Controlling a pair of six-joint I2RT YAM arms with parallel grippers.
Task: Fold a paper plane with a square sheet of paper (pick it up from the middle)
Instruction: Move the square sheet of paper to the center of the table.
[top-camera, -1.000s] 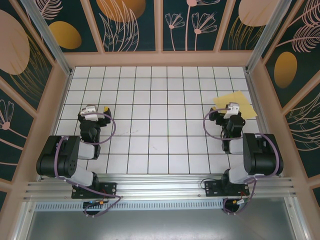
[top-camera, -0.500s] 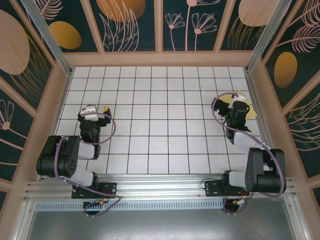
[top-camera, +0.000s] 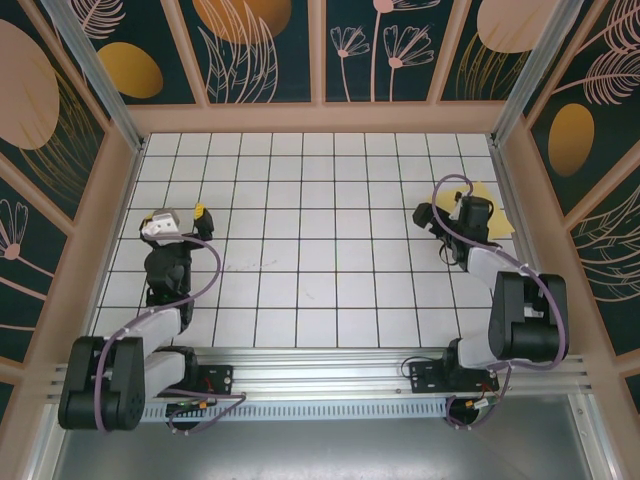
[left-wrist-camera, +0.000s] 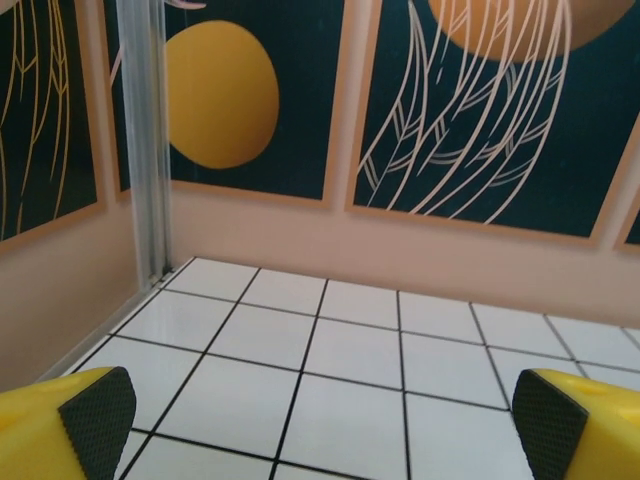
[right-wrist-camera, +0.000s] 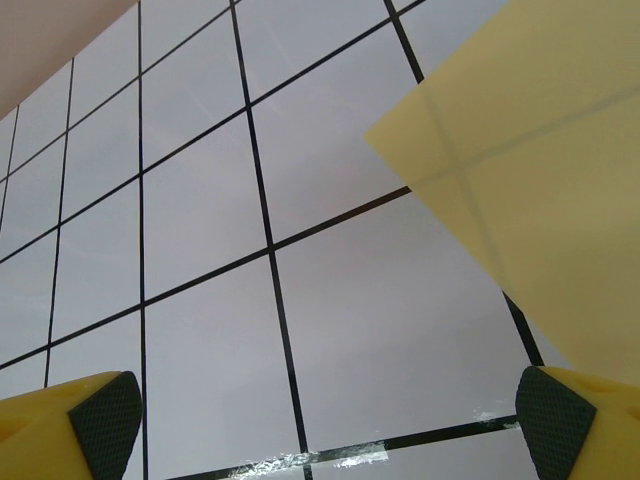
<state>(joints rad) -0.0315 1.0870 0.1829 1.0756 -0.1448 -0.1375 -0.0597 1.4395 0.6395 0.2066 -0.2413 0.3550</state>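
Above the worktop (top-camera: 300, 200), the right arm (top-camera: 482, 262) stretched forward, right jaws wide open and empty, the square sheet of paper (right-wrist-camera: 540, 200) lying ahead-right of them (one corner between them); left jaws gaped empty too.

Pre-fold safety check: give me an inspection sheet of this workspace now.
Surface: white grid-tiled table, with a clear tape strip on one grid line.
Job's things: square sheet of paper, yellow, flat, unfolded, at the far right.
Clutter: nothing seen.
End effectors: left end effector open over bare tiles; right end effector open, beside the sheet's corner.
Cables: purple cables loop along both arms.
Surroundings: floral wall panels, aluminium posts.
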